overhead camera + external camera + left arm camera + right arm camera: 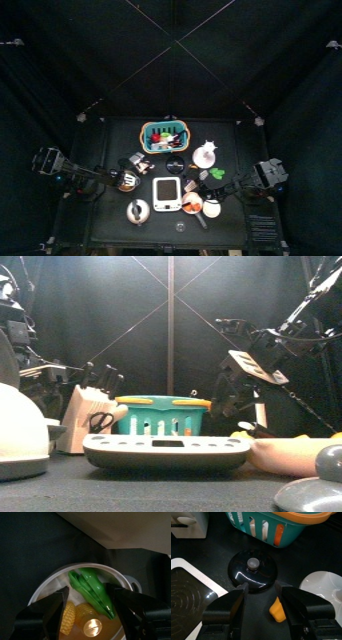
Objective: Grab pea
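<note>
The black worktop (104, 226) stands inside the black curtains with one arm at each side.

1. Teal slatted plastic basket with an orange rim (167, 135): at the rear middle of the worktop. In the right wrist view it lies beyond the black lid.
2. White rectangular flat item with a dark top panel (166, 192): near the front middle of the worktop, in front of the basket and apart from it.
3. White shallow round bowl (53, 579): directly under the left claw. It holds the pea and a yellow ribbed corn piece (69, 618), which lies beside the pea.
4. Black glossy round lid with a grey knob (251, 568): on the worktop just ahead of the right claw, between the white rectangular item and the basket.
5. Left claw (90, 594): released. Its two jaws stand wide apart over the bowl, one on each side of the pea. Contact with the pea cannot be told.
6. Right claw (262, 592): released, jaws apart and grasping nothing.
7. Bright green lumpy toy pea (93, 592): lying in the white bowl, between the jaws of the left claw.
8. Small orange piece (276, 609): on the worktop, close to one jaw of the right claw.
</note>
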